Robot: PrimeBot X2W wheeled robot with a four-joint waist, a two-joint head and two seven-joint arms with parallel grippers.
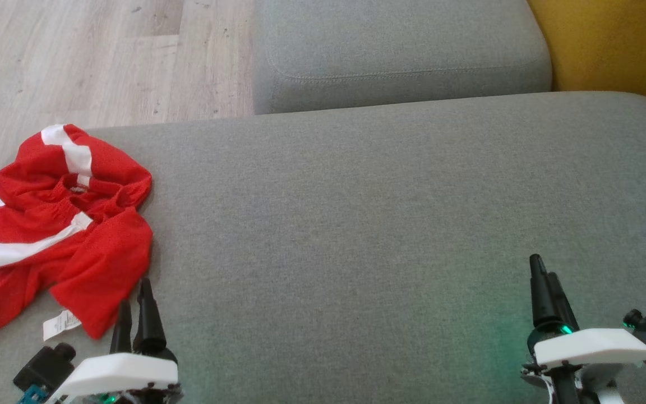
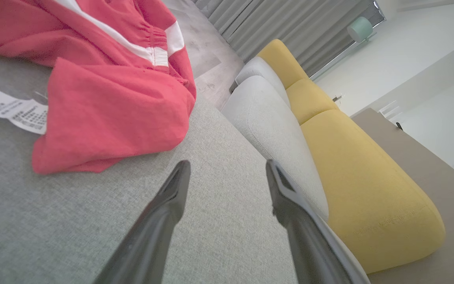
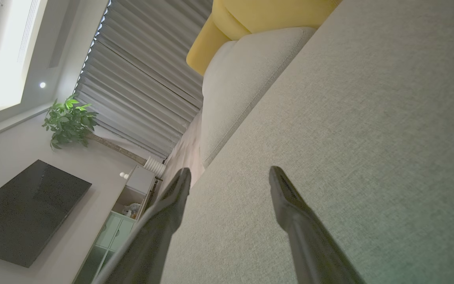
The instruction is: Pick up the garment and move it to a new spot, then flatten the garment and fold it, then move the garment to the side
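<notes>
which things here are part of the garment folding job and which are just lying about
In the job: red shorts with white stripes, crumpled at the left end of the grey seat cushion; left gripper, open beside them; right gripper, open over bare cushion.

Just around: second grey cushion, yellow cushions, curtains, potted plant, television, wooden floor.

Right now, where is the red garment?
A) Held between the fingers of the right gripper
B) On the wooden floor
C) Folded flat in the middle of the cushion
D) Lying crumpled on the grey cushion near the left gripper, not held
D: the red garment lies crumpled at the left end of the grey cushion, just ahead of the left gripper, whose open fingers hold nothing.
</notes>
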